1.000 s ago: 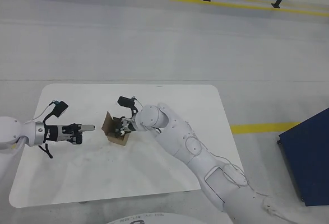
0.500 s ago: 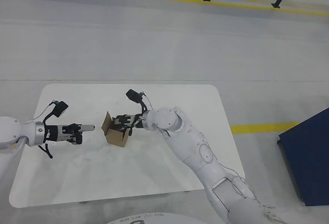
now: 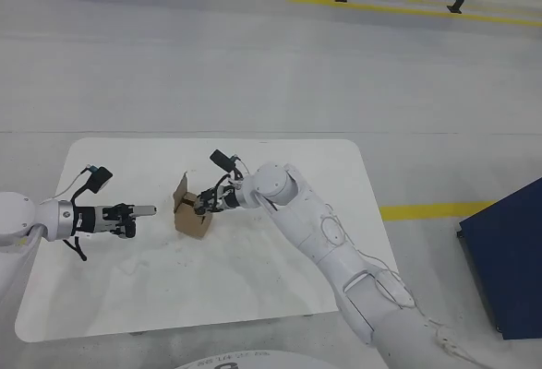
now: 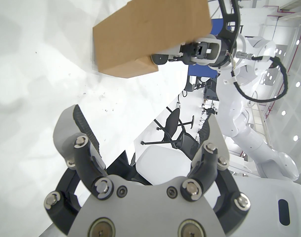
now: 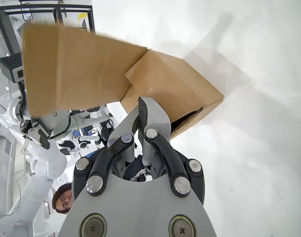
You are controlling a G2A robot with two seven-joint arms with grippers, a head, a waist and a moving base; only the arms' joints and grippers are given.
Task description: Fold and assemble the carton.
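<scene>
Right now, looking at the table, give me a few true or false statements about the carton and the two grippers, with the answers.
1. The left gripper is open. True.
2. The left gripper holds the carton. False: it is apart from it, with bare table between them.
3. The right gripper is wide open. False: its fingers are shut together.
4. The right gripper's tip is at the carton. True.
5. The carton lies as a flat sheet. False: it is already a box shape, with one flap raised.
</scene>
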